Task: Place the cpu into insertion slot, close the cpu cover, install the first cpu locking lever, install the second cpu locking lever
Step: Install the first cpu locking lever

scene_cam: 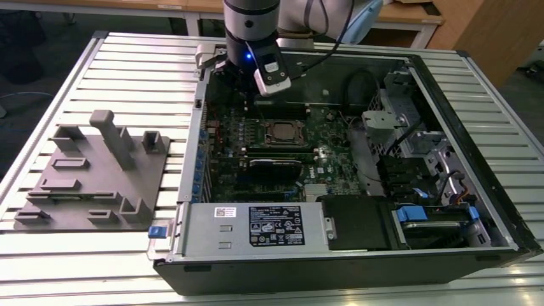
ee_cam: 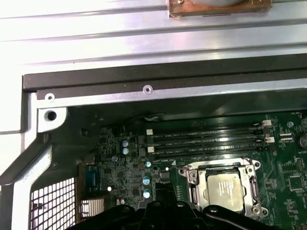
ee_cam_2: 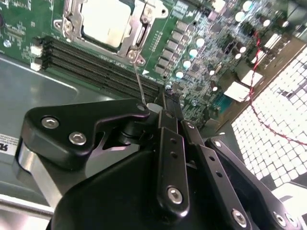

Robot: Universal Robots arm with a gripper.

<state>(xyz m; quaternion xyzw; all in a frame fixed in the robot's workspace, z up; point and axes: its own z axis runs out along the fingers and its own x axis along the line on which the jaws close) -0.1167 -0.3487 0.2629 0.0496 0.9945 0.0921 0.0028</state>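
The cpu lies flat in the insertion slot, its pale metal top showing in both wrist views. The cpu cover is a silver frame lying down around the chip. A thin wire locking lever stands up from the socket's corner, and its tip reaches the front of my gripper. In the exterior view my gripper hangs over the board just behind the socket, toward the case's back wall. Its black body shows in the first wrist view.
The green motherboard lies inside an open black computer case on a slatted metal table. Long black memory slots run beside the socket. A grey fixture block stands at the exterior view's left. Drive bays and cables crowd the case's right.
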